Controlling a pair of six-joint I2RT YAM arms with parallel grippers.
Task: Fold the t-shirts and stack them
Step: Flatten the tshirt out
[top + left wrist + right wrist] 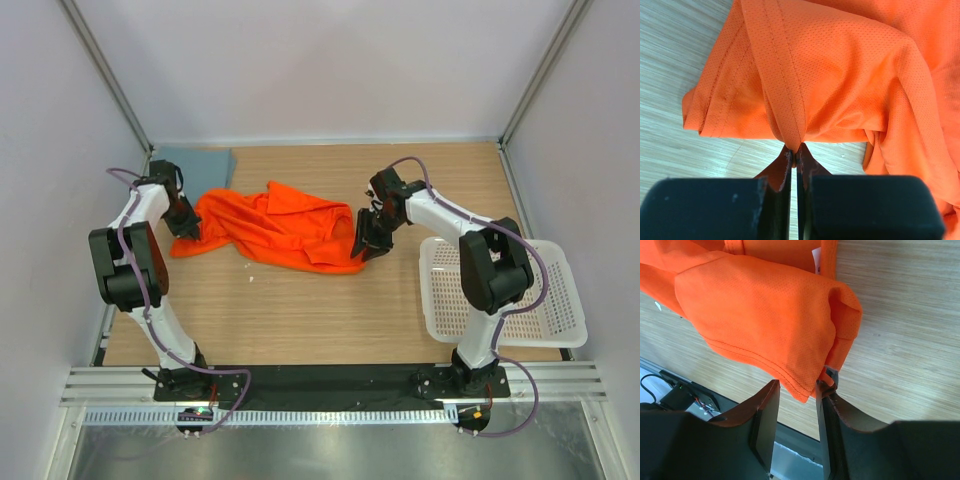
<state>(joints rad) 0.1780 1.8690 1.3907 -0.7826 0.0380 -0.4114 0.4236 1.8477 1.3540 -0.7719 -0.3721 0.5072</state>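
The bright orange t-shirt (280,230) lies crumpled across the middle of the table. My left gripper (185,228) is at its left end. In the left wrist view the gripper (795,152) is shut on a stitched hem fold of the orange t-shirt (840,75). My right gripper (365,245) is at the shirt's right end. In the right wrist view the gripper (796,387) is open, and a corner of the orange t-shirt (765,315) hangs between its fingertips against the right finger (826,390). The grey-blue t-shirt (195,162) lies flat at the back left corner.
A white perforated basket (545,290) stands at the right edge of the table, beside the right arm. Walls and frame posts close the table on three sides. A black strip runs along the near edge by the arm bases.
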